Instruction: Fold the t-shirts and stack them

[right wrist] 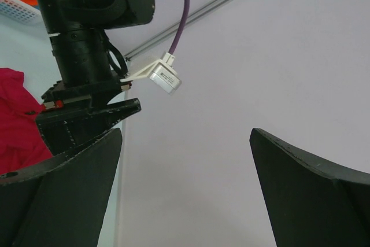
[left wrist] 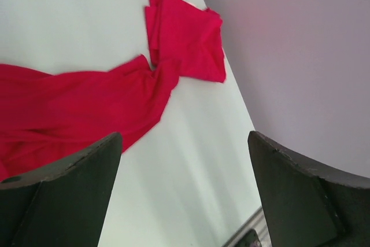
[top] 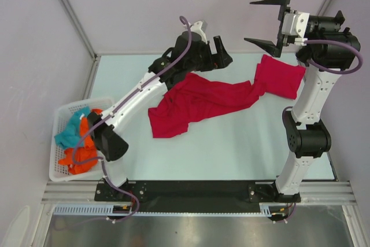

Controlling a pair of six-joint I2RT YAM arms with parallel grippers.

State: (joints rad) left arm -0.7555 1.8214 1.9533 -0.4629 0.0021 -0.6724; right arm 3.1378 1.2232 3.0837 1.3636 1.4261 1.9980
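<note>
2 grippers, and each has its jaws apart with nothing between them. My left gripper (top: 215, 50) hangs over the far edge of the loose t-shirt (top: 196, 105), which lies crumpled across the middle of the table (top: 243, 148). My right gripper (top: 250, 21) is raised high, beyond the folded t-shirt (top: 281, 76) at the far right. The 2 cloths touch. I judge the step is spreading the loose one. Next I should take 2 corners and pull it flat.
</note>
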